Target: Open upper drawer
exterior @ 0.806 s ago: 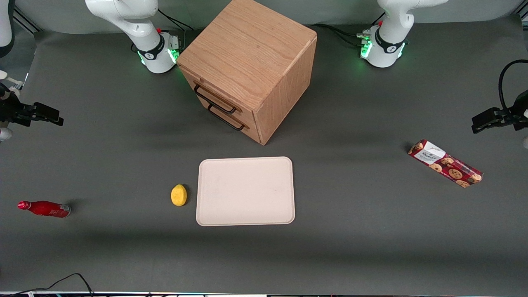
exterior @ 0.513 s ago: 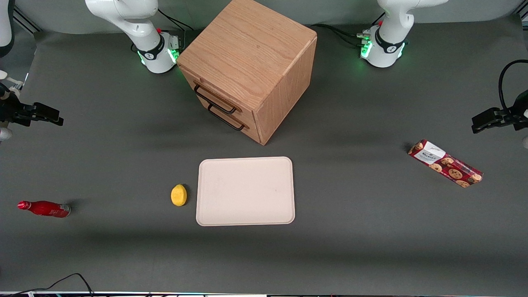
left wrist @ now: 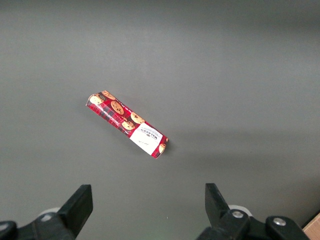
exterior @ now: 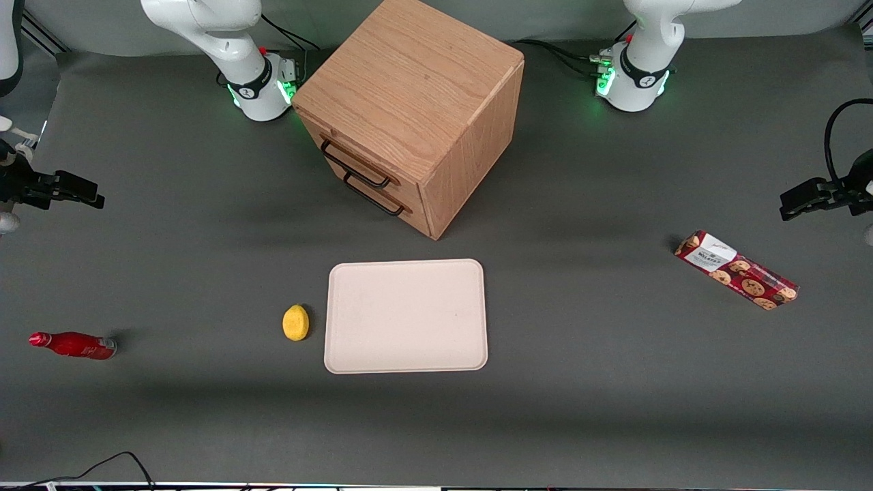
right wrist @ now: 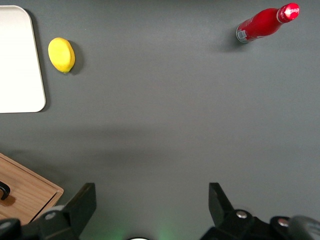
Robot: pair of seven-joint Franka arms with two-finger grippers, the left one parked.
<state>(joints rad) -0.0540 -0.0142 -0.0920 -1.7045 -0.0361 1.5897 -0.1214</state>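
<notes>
The wooden cabinet (exterior: 409, 88) stands at the middle of the table, near the arm bases. Its upper drawer (exterior: 354, 166) is shut, with its thin black handle just above the lower drawer's handle (exterior: 372, 198). My right gripper (exterior: 85, 192) hovers open and empty above the table at the working arm's end, well apart from the cabinet. In the right wrist view the gripper (right wrist: 151, 189) has its jaws wide apart over bare mat. A corner of the cabinet (right wrist: 27, 192) shows there with a bit of black handle.
A pale tray (exterior: 406, 316) lies nearer the front camera than the cabinet, with a yellow lemon (exterior: 295, 322) beside it. A red bottle (exterior: 74, 345) lies at the working arm's end. A cookie box (exterior: 736, 270) lies toward the parked arm's end.
My right gripper has shifted only very slightly. The drawers and the other objects have not moved.
</notes>
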